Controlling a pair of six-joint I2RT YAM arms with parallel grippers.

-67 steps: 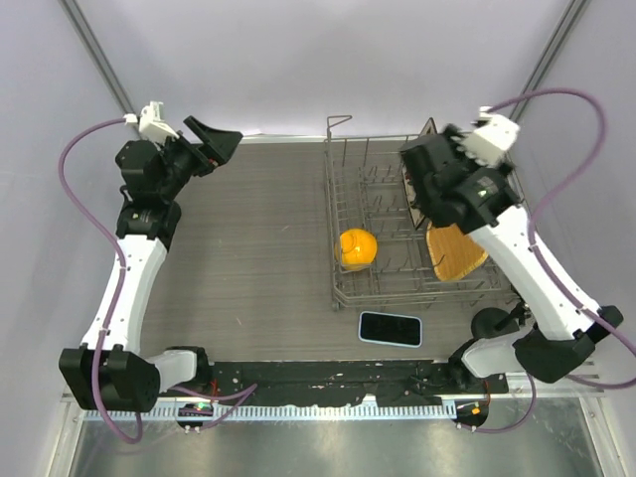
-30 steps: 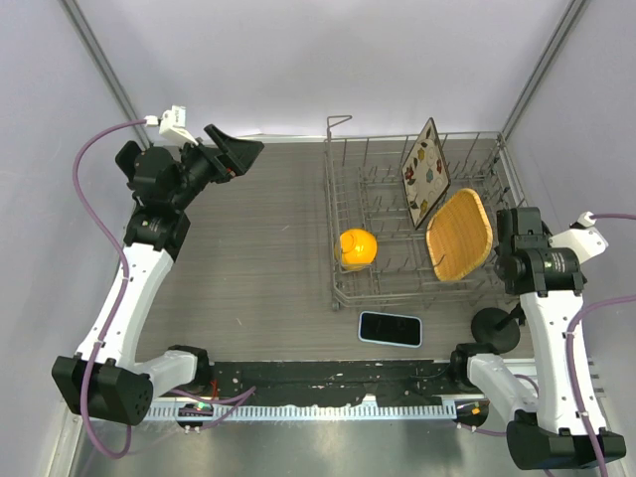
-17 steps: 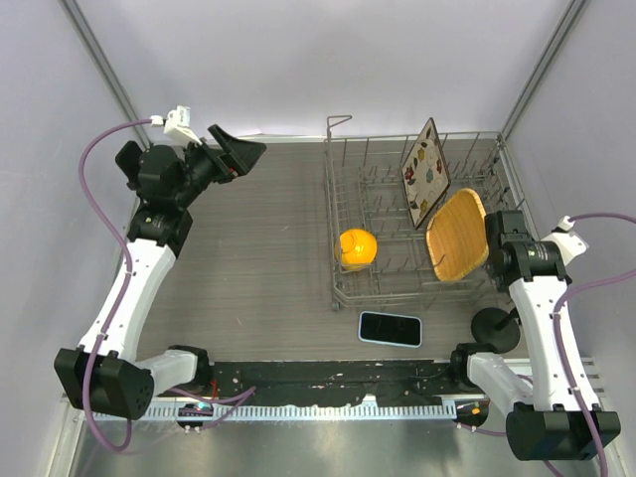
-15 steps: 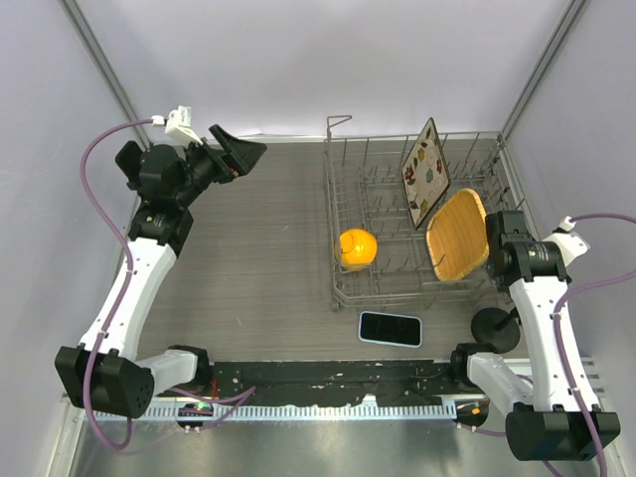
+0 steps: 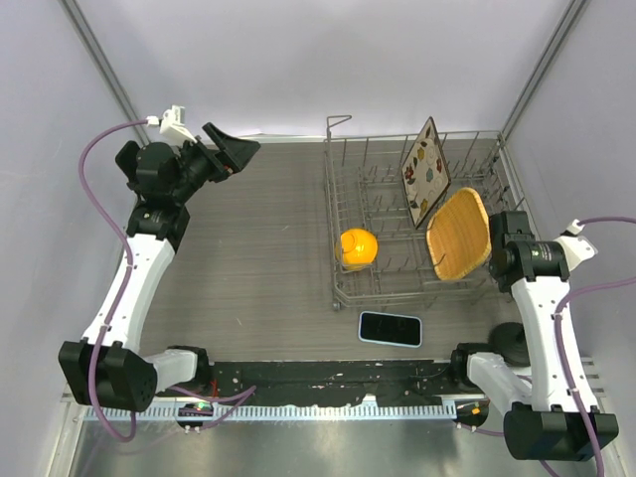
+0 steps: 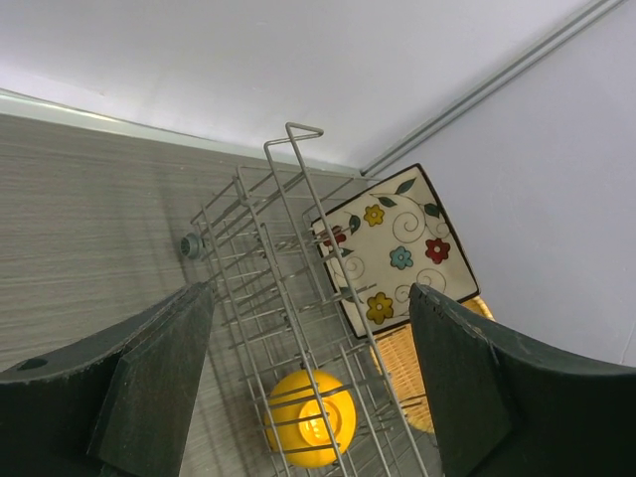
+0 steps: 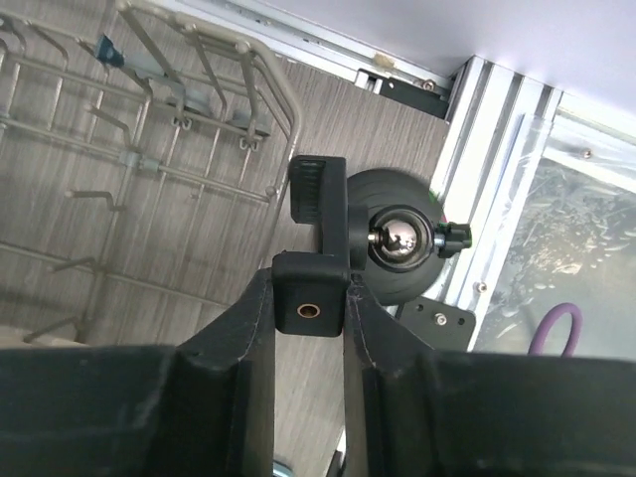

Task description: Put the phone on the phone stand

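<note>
Presently right end effector (image 7: 308,303) tight around the phone stand (image 7: 320,194) bracket, left end effector (image 6: 310,333) wide apart, empty

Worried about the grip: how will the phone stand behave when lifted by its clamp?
Likely rigid, so the right gripper pinching the phone stand should hold. The shiny ball joint may let the top part swivel. The wide round base looks bottom-heavy, so it should stand steadily.

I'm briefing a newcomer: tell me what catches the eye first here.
The wire dish rack at right, holding a yellow bowl, a floral plate and a woven plate, stands out most. A black phone lies flat just in front of it; the right gripper clamps the phone stand.
</note>
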